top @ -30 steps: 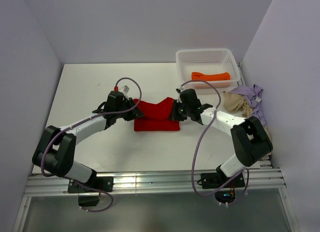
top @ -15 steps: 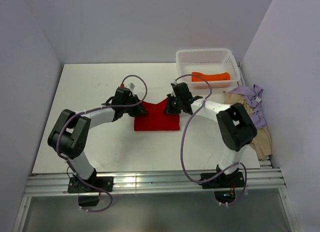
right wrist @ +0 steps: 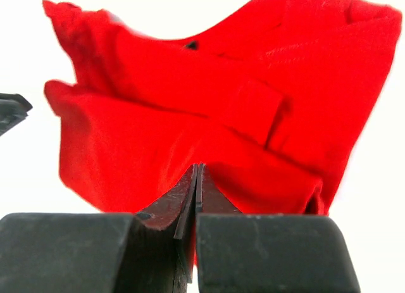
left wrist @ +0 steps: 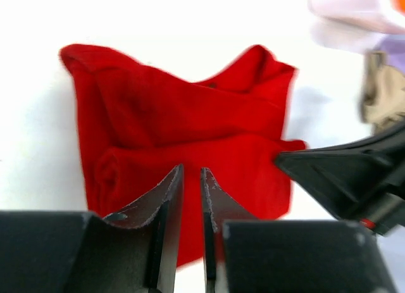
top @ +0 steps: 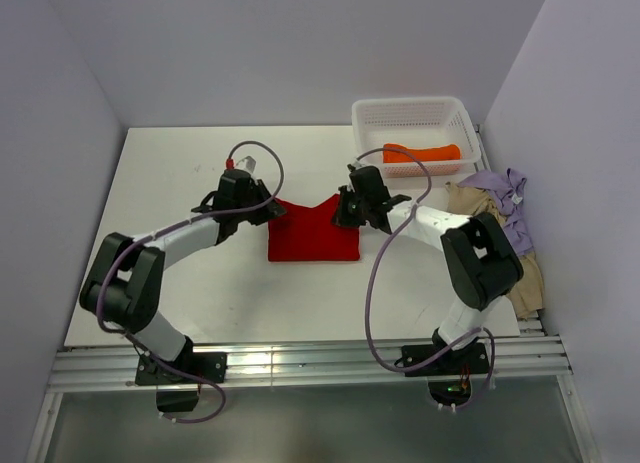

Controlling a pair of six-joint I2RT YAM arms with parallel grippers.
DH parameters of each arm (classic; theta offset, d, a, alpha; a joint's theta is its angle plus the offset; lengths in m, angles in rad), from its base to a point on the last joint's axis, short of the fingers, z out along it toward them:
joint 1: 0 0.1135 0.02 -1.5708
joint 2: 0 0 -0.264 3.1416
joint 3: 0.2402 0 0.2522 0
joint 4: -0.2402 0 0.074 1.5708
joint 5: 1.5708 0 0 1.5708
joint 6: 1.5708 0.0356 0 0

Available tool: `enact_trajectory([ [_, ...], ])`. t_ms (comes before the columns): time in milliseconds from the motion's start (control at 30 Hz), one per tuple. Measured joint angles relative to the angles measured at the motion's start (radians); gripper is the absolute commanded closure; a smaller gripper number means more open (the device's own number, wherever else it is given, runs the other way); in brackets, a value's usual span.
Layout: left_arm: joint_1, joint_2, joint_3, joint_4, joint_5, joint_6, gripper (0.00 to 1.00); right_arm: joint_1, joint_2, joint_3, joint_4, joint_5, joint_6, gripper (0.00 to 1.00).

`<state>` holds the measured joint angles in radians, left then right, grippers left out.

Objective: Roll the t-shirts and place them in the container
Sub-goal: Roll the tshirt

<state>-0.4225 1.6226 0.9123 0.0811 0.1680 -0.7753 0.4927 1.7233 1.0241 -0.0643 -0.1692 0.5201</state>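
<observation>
Red t-shirt (top: 312,238) is lying folded into a squarish pad near the middle of the table (top: 170,183). Its near edge is running straight, parallel to the table's front edge. Its far edge is dipping in the middle, with both far corners peaking up.

My left fingers (left wrist: 180,179) are sitting at the far left corner, showing only a thin slit between them; I am not able to tell whether cloth is caught in it. My right fingers (right wrist: 196,173) are sitting at the far right corner, pressed tight together, tips over the red cloth.

White table surface is showing wide to the left of the shirt, plus a band in front and a band behind. Right side is running tighter: mesh basket (top: 412,111) is sitting at the far right corner, holding the orange t-shirt (top: 422,152). Beige t-shirt (top: 468,205) and lavender t-shirt (top: 505,191) are lying heaped along the right edge.
</observation>
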Motion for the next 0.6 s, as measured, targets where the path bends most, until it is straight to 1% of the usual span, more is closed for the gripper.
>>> enact_trajectory([
  [100, -0.009, -0.074, -0.027, 0.018, 0.003, -0.002, 0.77, 0.0, -0.059, -0.05, 0.027, -0.018, 0.012, 1.0],
  [200, -0.014, -0.093, -0.045, 0.045, 0.011, -0.005, 0.79, -0.002, -0.072, -0.069, 0.058, -0.02, 0.022, 1.0],
  [333, -0.016, -0.019, -0.05, 0.079, 0.018, -0.015, 0.8, -0.015, -0.05, -0.074, 0.065, -0.003, 0.034, 1.0],
  [500, -0.015, 0.126, -0.05, 0.089, 0.01, -0.037, 0.83, -0.036, 0.04, -0.074, 0.063, 0.046, 0.05, 1.0],
  [600, -0.014, 0.158, -0.048, 0.117, 0.008, -0.053, 0.84, -0.039, 0.059, -0.072, 0.074, 0.05, 0.065, 1.0],
])
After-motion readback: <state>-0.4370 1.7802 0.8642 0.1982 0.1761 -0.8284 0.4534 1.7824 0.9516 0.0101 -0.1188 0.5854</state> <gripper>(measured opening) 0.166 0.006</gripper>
